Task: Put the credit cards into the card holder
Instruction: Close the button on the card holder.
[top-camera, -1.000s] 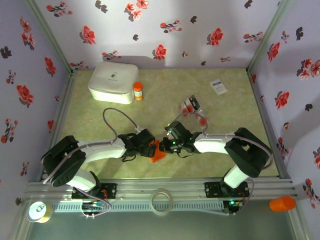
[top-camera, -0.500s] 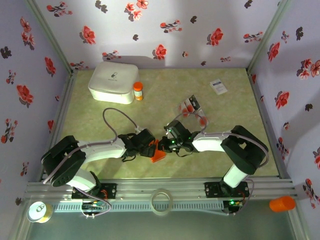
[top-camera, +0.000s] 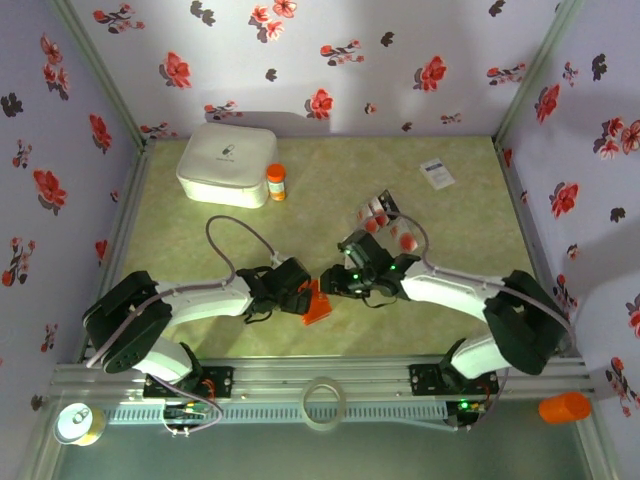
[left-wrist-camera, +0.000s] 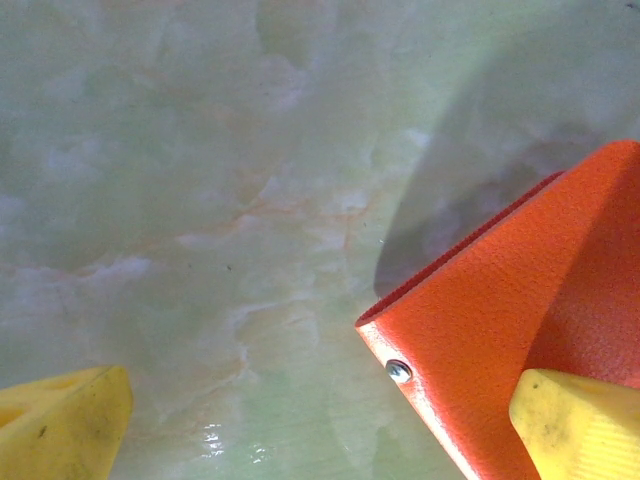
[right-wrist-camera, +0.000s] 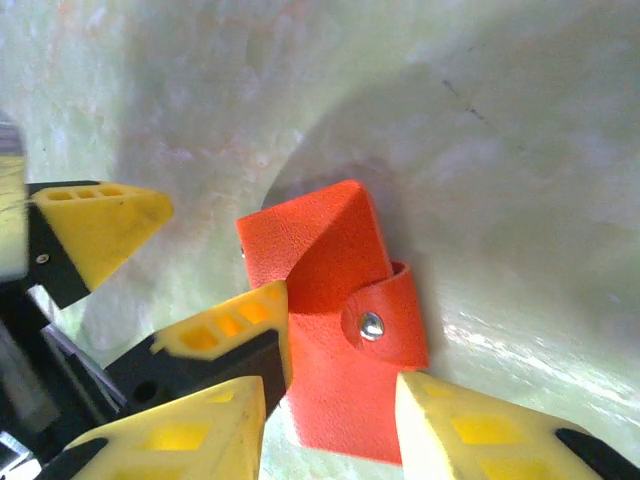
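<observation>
The card holder (top-camera: 318, 306) is a small orange case with a snap strap, lying partly unfolded on the green table near the front middle; it is seen close up as card holder (right-wrist-camera: 335, 300) and card holder (left-wrist-camera: 540, 300). My left gripper (top-camera: 305, 294) is open wide, its right fingertip (left-wrist-camera: 575, 425) resting on the case and the left fingertip (left-wrist-camera: 60, 425) out on bare table. My right gripper (right-wrist-camera: 330, 425) is open, its fingers standing either side of the case's near end. The credit cards (top-camera: 384, 213) lie in a small pile behind the right arm.
A white lidded box (top-camera: 228, 163) and an orange-capped bottle (top-camera: 275, 182) stand at the back left. A white printed card (top-camera: 437, 173) lies at the back right. A tape ring (top-camera: 323, 401) sits on the front rail. Flowered walls close in three sides.
My right gripper has gone from shut to open beside the case, and the right arm's elbow has swung out to the right. The left arm has stayed put.
</observation>
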